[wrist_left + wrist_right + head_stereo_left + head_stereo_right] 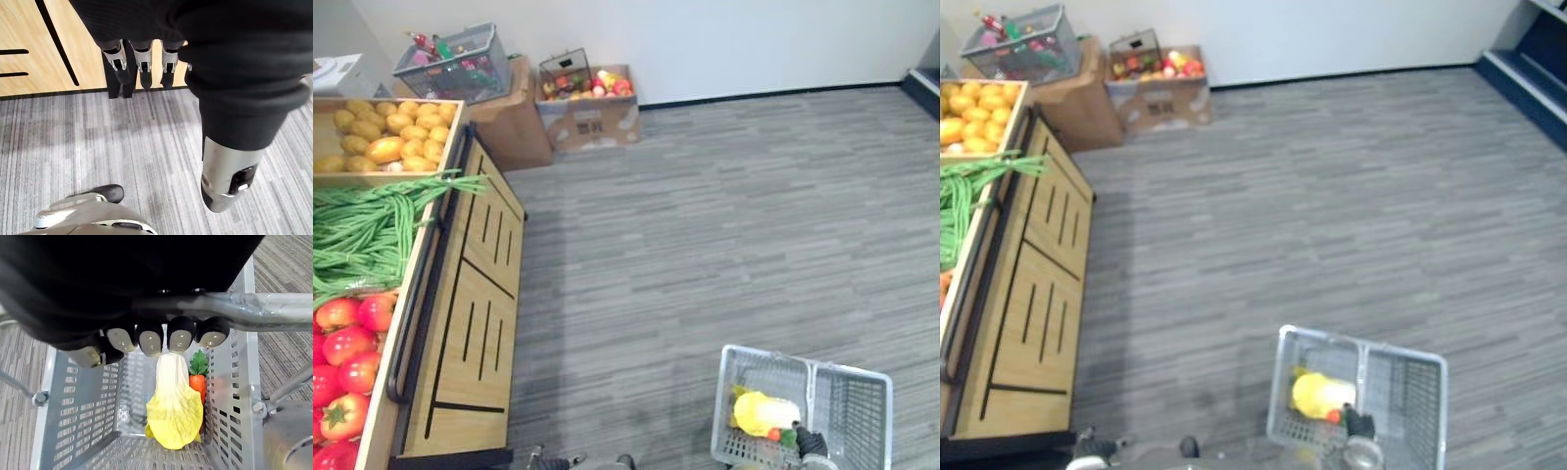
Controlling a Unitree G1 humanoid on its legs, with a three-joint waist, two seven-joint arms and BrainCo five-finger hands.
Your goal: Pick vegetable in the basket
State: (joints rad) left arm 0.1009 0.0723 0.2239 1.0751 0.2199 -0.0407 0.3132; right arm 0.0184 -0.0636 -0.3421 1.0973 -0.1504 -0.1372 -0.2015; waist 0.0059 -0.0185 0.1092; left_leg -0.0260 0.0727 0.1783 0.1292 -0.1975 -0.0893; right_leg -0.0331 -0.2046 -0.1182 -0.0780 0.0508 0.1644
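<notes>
Firmly, right hand (pixel 122 339) fingers (pixel 180 339) curl round the basket handle (pixel 274 311); left hand (pixel 146 29) fingers (pixel 120 61) hang loose

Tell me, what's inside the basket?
A yellow cabbage lies in the basket with a small carrot right beside it. Anything under the cabbage is covered. The right hand curls its fingers round the handle above them.
</notes>
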